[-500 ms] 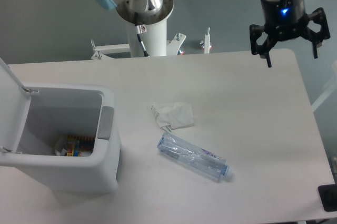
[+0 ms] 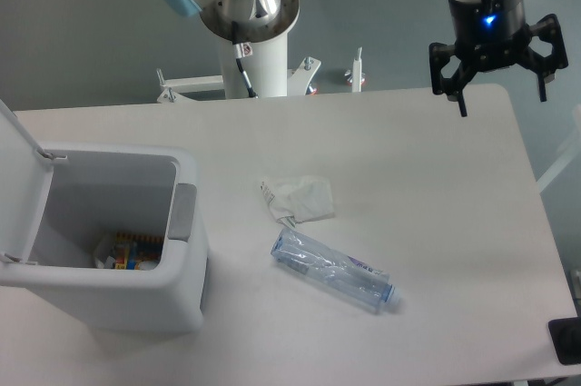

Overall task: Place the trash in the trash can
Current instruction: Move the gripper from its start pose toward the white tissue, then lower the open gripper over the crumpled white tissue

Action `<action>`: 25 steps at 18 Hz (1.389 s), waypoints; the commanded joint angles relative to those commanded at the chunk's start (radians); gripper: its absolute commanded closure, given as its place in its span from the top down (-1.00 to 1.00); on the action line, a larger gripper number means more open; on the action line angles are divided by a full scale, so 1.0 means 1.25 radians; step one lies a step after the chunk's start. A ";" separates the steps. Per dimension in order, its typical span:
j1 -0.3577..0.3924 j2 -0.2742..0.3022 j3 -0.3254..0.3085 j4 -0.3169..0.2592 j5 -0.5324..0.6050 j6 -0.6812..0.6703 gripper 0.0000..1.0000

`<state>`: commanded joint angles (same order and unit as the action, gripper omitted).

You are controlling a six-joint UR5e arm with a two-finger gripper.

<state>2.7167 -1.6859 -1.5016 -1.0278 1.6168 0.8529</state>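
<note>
The gripper (image 2: 498,77) hangs with its jaws wide apart and holding nothing, high over the table's far right corner, well apart from the tissue (image 2: 298,198) and the bottle (image 2: 334,270), which lie down to its left.

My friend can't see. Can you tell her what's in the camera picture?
A crumpled tissue and a squashed plastic bottle lie on a white table. An open white bin stands to their left, and the robot's open gripper hangs over the far right corner.

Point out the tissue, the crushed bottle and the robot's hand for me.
tissue (image 2: 298,198), fixed camera, centre of the crumpled paper
crushed bottle (image 2: 332,270), fixed camera, middle of its clear body
hand (image 2: 498,95), fixed camera, midway between the open fingertips
</note>
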 joint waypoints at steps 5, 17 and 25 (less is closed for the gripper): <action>-0.004 0.007 -0.047 0.020 0.028 -0.059 1.00; -0.104 0.021 -0.222 0.033 0.025 -0.068 1.00; -0.146 -0.027 -0.325 0.072 0.028 0.224 1.00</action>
<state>2.5341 -1.7195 -1.9081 -0.9374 1.6521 1.1331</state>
